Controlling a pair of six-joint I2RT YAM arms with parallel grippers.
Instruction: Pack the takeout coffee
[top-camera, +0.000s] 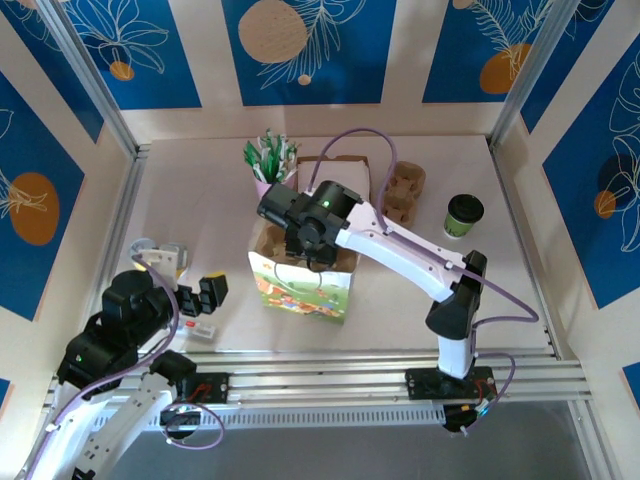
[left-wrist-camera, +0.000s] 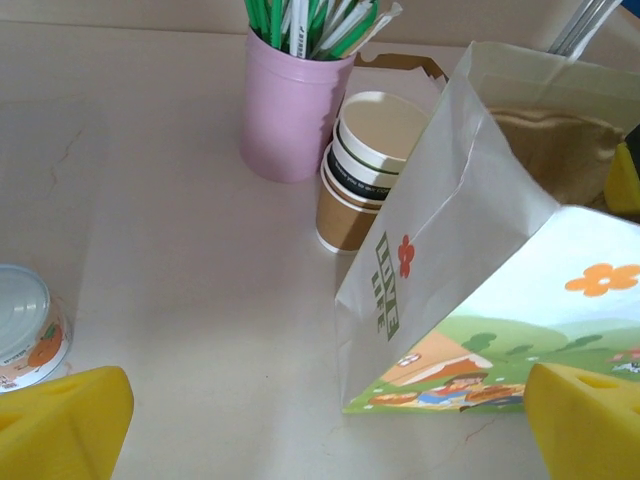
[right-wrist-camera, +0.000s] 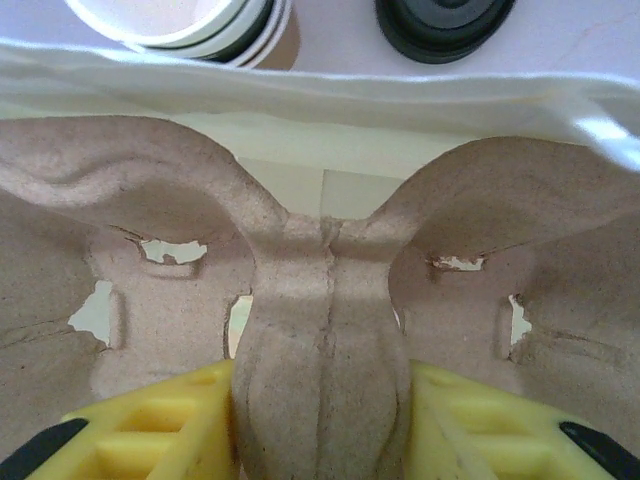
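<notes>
Our right gripper (top-camera: 305, 245) hangs over the open mouth of the paper bag (top-camera: 300, 288), fingers pointing down into it. In the right wrist view, our right gripper (right-wrist-camera: 320, 410) has its yellow fingers (right-wrist-camera: 150, 435) pressed against either side of the raised middle ridge of a pulp carrier (right-wrist-camera: 320, 300), so it is clamped on that carrier. The carrier's two cup wells spread out to either side of the fingers, and just past them rises the white inner wall of the paper bag (right-wrist-camera: 320, 100). Beyond that wall we see a stack of cups (right-wrist-camera: 190, 20) and black lids (right-wrist-camera: 445, 20).

The takeout coffee (top-camera: 463, 215) stands upright on the table (top-camera: 190, 200), well apart from our right gripper and off to its right, outside the bag and touching nothing else.

Our left gripper (top-camera: 212, 292) sits high to the left of the bag, near our left arm's base. In the left wrist view, our left gripper (left-wrist-camera: 320, 430) has its yellow fingertips (left-wrist-camera: 60, 420) spread wide with nothing between them. Ahead of it and to the right stands the paper bag (left-wrist-camera: 450, 250); straight ahead is the stack of cups (left-wrist-camera: 365, 170), standing upright beside the bag, with a pink cup (left-wrist-camera: 295, 110) of green straws just beside it. A tin (left-wrist-camera: 25, 330) sits just beside the left fingertip.
</notes>
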